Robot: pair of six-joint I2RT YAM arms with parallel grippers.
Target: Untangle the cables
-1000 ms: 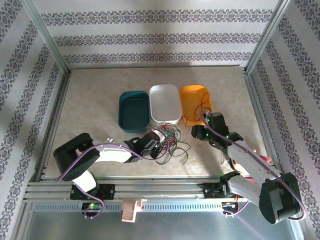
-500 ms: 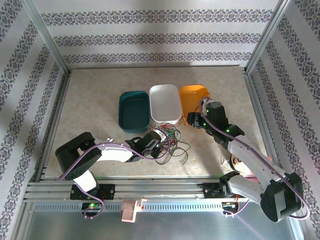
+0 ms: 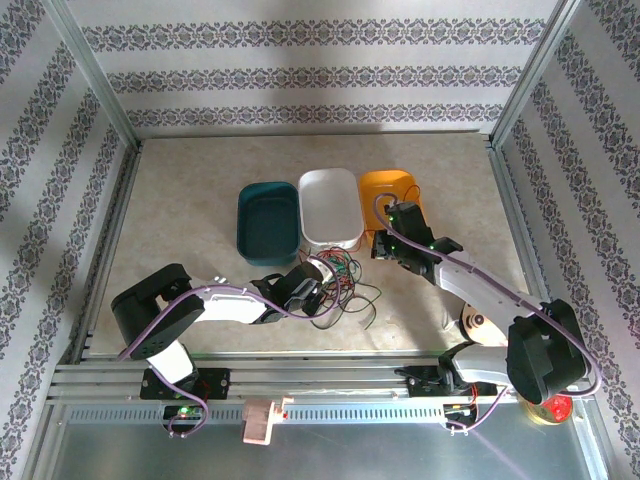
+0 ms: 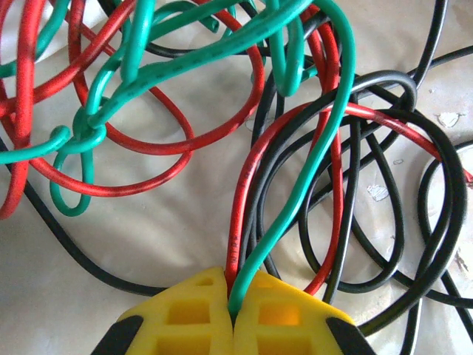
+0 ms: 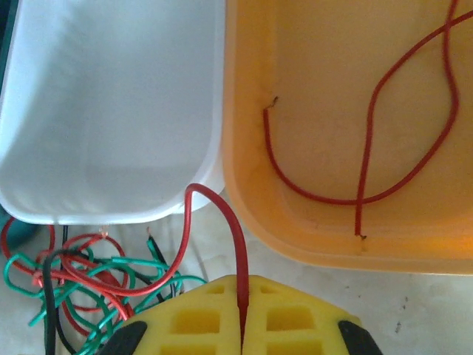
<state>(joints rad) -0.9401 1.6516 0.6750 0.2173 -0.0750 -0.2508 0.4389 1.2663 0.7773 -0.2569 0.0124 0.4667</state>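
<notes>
Pinning green and red strands in closed jaws, the left gripper anchors the cables, mostly knotted on the counter; the right gripper, clamped on one red strand, hovers by the orange tray holding sorted red wire.

Teal tray, white tray, orange tray

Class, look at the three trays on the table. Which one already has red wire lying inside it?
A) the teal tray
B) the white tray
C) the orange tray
C: the right wrist camera shows red wire lying loose on the floor of the orange tray.
</notes>
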